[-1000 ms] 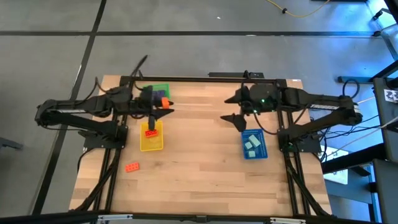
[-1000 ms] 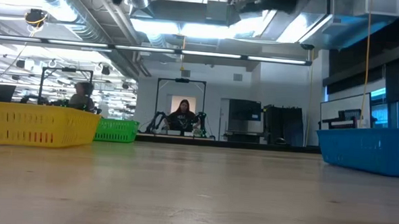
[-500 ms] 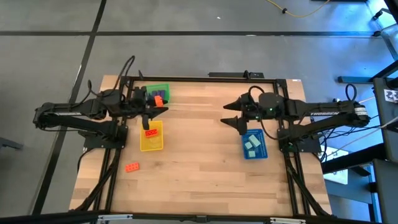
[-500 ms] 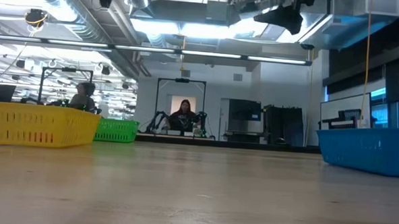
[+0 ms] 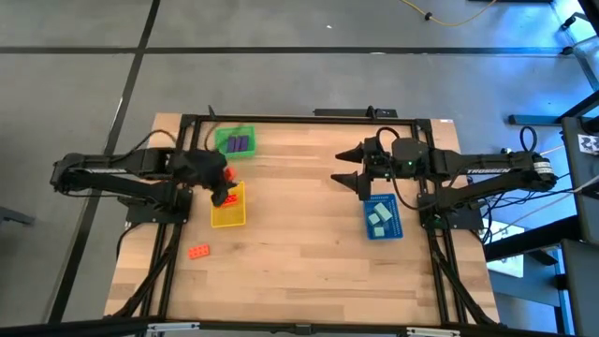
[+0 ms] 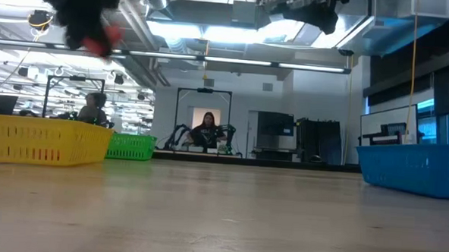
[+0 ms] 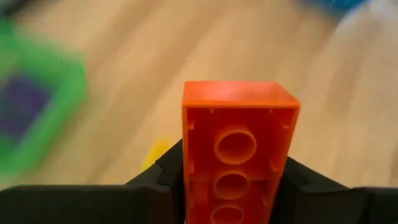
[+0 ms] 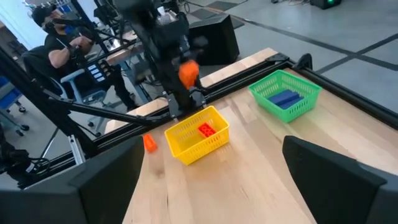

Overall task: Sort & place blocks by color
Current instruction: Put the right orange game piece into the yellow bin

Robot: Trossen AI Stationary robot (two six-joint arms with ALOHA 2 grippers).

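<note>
Held block: orange-red block, clamped between the fingers of the left claw, raised by the far edge of the yellow tray.
Handling (judged): a hard, rigid plastic brick, very light; its smooth side walls may slip, so the flat long sides are the place to grip, as here.
Appearance: glossy orange-red, rectangular; the hollow underside with round tubes faces the wrist camera.
Other blocks: one orange-red block in the yellow tray; another loose on the bench, just off the tray's corner; purple blocks in the green tray; light teal blocks in the blue tray.
Right claw: fingers wide apart, empty, hanging above the bench beside the blue tray.
Background: a seated person beyond the bench.
</note>
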